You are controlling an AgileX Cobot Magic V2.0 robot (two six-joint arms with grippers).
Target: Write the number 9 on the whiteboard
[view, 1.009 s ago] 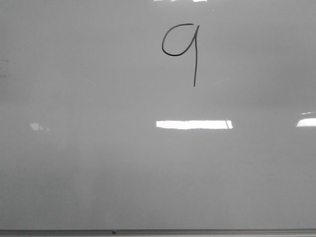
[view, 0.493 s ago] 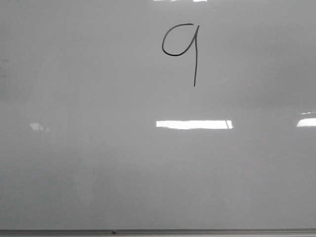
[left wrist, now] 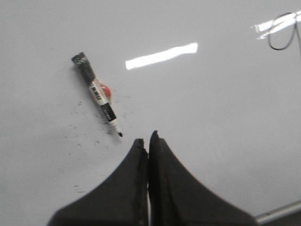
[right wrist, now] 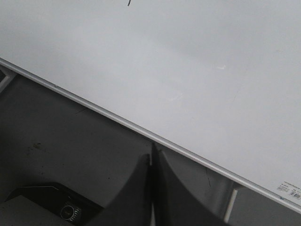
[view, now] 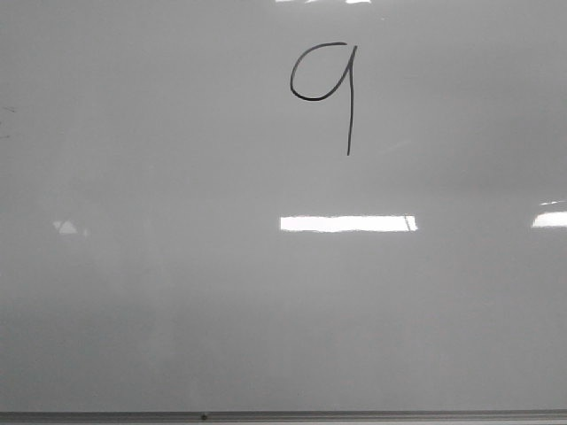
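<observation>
The whiteboard (view: 177, 292) lies flat and fills the front view; its thin grey frame edge runs along the near side. The number 9 (view: 326, 87) is drawn in thin black line toward the far edge of the whiteboard, slightly right of centre, with a rounded loop and a straight tail that points toward the near edge. Bright rectangular light reflections (view: 348, 223) sit on the glossy surface between the number and the near edge. In the left wrist view, the left claw (left wrist: 147, 139) hangs above the whiteboard with its two dark fingers pressed together, nothing held between them. A marker (left wrist: 98, 94) lies flat on the board just beyond the fingertips, apart from them, uncapped, its black tip toward the claw and its dark rear end away. Small black specks are scattered on the board around the marker. Part of the number's loop shows at the corner of this view. In the right wrist view, the right claw (right wrist: 153, 157) has its fingers closed together and empty; it sits over the whiteboard's frame edge (right wrist: 94, 107), with the dark bench (right wrist: 70, 146) beside the board below it. A small printed label (right wrist: 289, 189) sits on the whiteboard near that edge.
</observation>
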